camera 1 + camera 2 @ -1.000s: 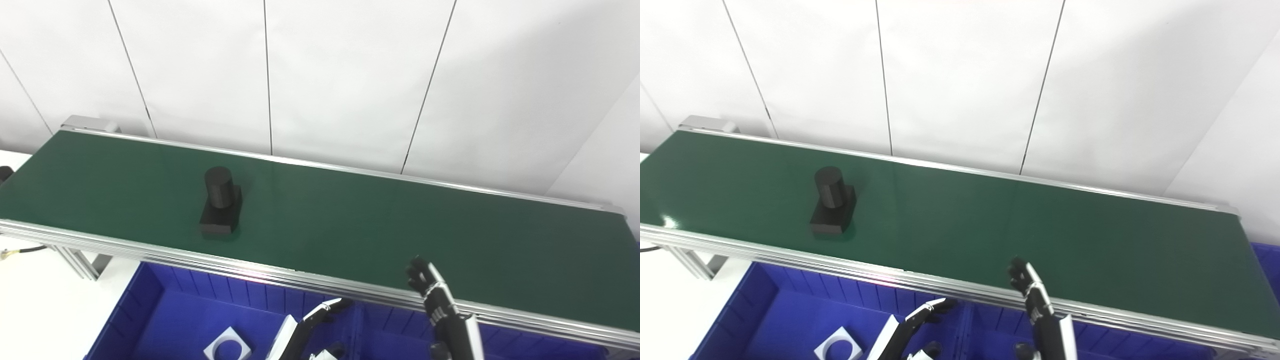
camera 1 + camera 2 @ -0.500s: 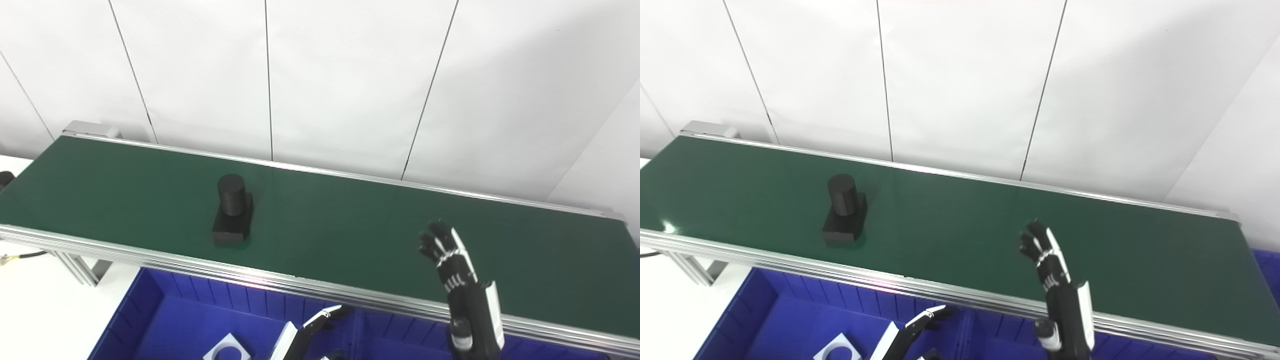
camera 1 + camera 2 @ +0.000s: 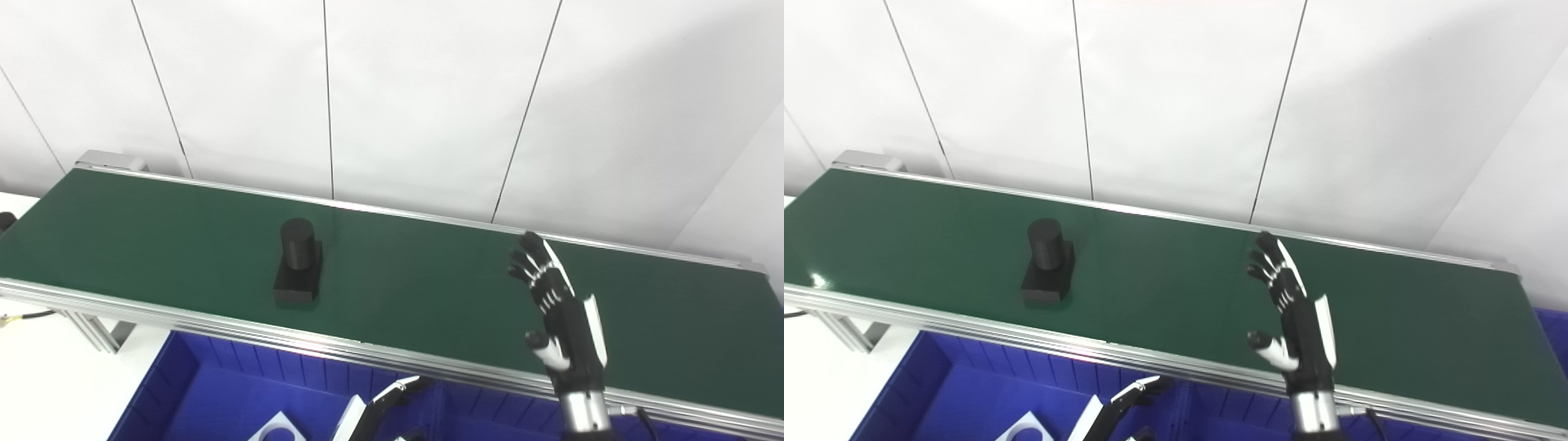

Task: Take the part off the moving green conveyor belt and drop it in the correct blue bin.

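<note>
A black part point(image 3: 298, 262), a short cylinder standing on a square base, rides on the green conveyor belt point(image 3: 416, 275) left of centre. My right hand point(image 3: 560, 318) is raised over the belt's right half, open, fingers spread and pointing up, well to the right of the part. My left hand point(image 3: 392, 398) stays low at the bottom edge over the blue bin point(image 3: 208, 386); only a few extended fingers show, holding nothing.
A white square piece with a round hole point(image 3: 275, 429) lies in the left blue bin. A second bin compartment point(image 3: 490, 416) sits to its right under the belt's metal rail point(image 3: 343, 343). White wall panels stand behind the belt.
My right hand has risen from the belt's near rail to well above the belt, thumb now showing. The black part has travelled rightward along the belt. The left hand stayed put.
</note>
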